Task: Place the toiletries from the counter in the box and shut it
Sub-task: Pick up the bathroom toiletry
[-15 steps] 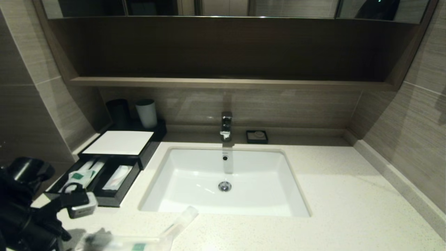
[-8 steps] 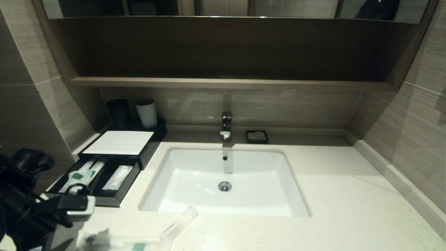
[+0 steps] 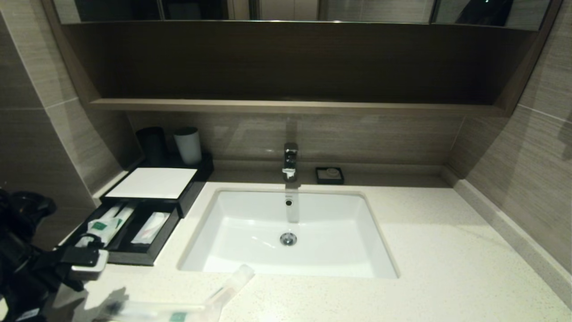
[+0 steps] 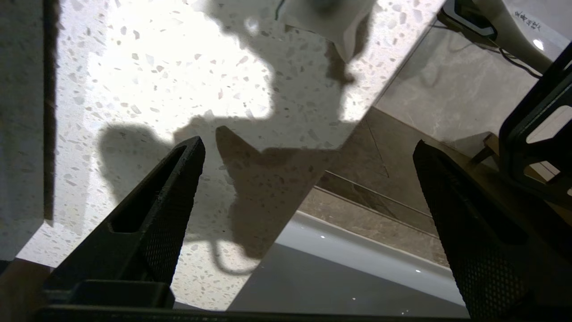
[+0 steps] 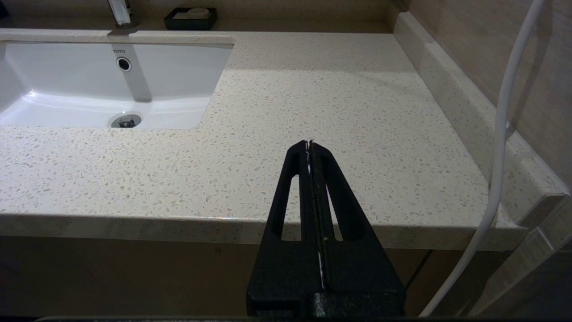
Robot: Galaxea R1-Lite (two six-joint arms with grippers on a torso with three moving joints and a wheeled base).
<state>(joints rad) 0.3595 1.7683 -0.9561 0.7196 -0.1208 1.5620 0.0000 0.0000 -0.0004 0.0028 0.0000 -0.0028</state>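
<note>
A black box (image 3: pixel 142 256) stands on the counter left of the sink, its drawer pulled out to the front from under its white top. Inside lie a green-labelled packet (image 3: pixel 105 225) and a white packet (image 3: pixel 152 227). A long clear packet (image 3: pixel 187 307) with a green label lies on the counter's front edge; its end shows in the left wrist view (image 4: pixel 333 20). My left arm (image 3: pixel 27 268) is at the lower left. My left gripper (image 4: pixel 308 147) is wide open and empty, over the counter's front edge, short of the packet. My right gripper (image 5: pixel 309 145) is shut and empty, off the counter's front right edge.
A white sink (image 3: pixel 232 210) with a faucet (image 3: pixel 290 161) fills the middle. A small black soap dish (image 3: pixel 330 175) sits behind it. A black cup (image 3: pixel 152 145) and a white cup (image 3: pixel 187 145) stand behind the box. A white cable (image 5: pixel 500 134) hangs by the right gripper.
My left arm has drawn back to the left and down, away from the box toward the counter's front edge. The packets and the right arm have not moved.
</note>
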